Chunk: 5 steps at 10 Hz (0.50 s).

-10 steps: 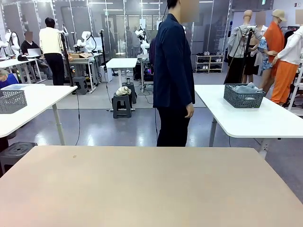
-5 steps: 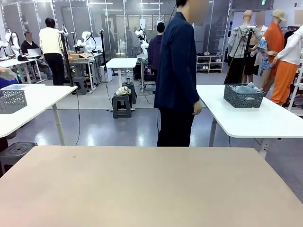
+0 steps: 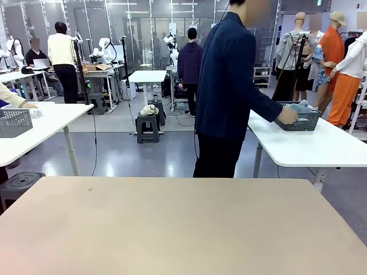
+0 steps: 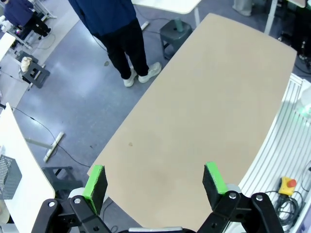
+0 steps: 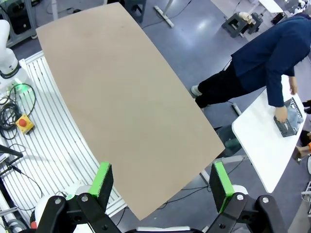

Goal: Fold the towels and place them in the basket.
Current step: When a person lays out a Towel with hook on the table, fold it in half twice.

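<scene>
Robotics lab, open-plan hall.
Beige worktable [image 3: 183,223] near; white tables [image 3: 309,149] left, right and far; polished grey floor [image 3: 132,157]; glass partitions [image 3: 143,34] along the far wall; ceiling strip lights [image 3: 121,3]; red emergency-stop button [image 4: 289,183] on the white slatted platform [image 4: 284,141] beside the near table; black stool [image 3: 148,127] between tables; people [image 3: 62,57] at far-left benches, laptop [image 3: 41,63] open.

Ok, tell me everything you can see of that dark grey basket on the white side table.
The dark grey basket is a low rectangular bin, plastic by the look, with perforated lattice walls. It stands upright on the white table at the right of the front view. Pale grey-blue fabric is heaped inside and rises above the rim. The person's hand is at its left end by the rim; whether it grips the basket or the fabric is too small to tell.
</scene>
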Available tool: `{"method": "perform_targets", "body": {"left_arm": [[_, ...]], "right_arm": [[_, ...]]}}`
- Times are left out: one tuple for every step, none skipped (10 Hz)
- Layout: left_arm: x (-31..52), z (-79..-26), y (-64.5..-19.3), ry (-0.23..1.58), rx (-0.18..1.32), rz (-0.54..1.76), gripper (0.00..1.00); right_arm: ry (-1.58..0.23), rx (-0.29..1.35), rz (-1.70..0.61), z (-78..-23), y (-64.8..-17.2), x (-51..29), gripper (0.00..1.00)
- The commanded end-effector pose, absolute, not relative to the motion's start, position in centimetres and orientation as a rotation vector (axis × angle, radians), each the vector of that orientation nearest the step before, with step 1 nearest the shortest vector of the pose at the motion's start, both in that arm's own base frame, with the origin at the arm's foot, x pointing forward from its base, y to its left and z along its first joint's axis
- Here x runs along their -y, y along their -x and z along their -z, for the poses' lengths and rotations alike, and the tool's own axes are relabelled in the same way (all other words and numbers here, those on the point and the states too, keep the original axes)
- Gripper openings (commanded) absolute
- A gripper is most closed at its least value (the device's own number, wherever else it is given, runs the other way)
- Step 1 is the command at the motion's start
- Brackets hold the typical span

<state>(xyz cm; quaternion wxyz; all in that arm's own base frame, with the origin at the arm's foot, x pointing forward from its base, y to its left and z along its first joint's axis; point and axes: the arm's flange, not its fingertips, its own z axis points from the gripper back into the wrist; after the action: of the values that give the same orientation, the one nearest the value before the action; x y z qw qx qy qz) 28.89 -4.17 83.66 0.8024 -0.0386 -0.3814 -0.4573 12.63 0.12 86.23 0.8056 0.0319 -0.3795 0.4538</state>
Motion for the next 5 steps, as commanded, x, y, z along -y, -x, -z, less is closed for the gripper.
{"method": "perform_targets", "body": {"left_arm": [[3.74, -83.83, -28.49, 0.085, 0.826, 0.977, 1.00], [3.74, -83.83, -28.49, 0.085, 0.826, 0.977, 1.00], [3.74, -83.83, -28.49, 0.085, 0.826, 0.977, 1.00], [3.74, -83.83, -28.49, 0.085, 0.826, 0.977, 1.00], [3.74, -83.83, -28.49, 0.085, 0.826, 0.977, 1.00]], "right_arm": [[-0.067, 0.820, -0.969, -86.38, -12.49, -0.07, 1.00], [-0.067, 0.820, -0.969, -86.38, -12.49, -0.07, 1.00], [-0.067, 0.820, -0.969, -86.38, -12.49, -0.07, 1.00], [-0.067, 0.820, -0.969, -86.38, -12.49, -0.07, 1.00], [-0.067, 0.820, -0.969, -86.38, -12.49, -0.07, 1.00]]}}
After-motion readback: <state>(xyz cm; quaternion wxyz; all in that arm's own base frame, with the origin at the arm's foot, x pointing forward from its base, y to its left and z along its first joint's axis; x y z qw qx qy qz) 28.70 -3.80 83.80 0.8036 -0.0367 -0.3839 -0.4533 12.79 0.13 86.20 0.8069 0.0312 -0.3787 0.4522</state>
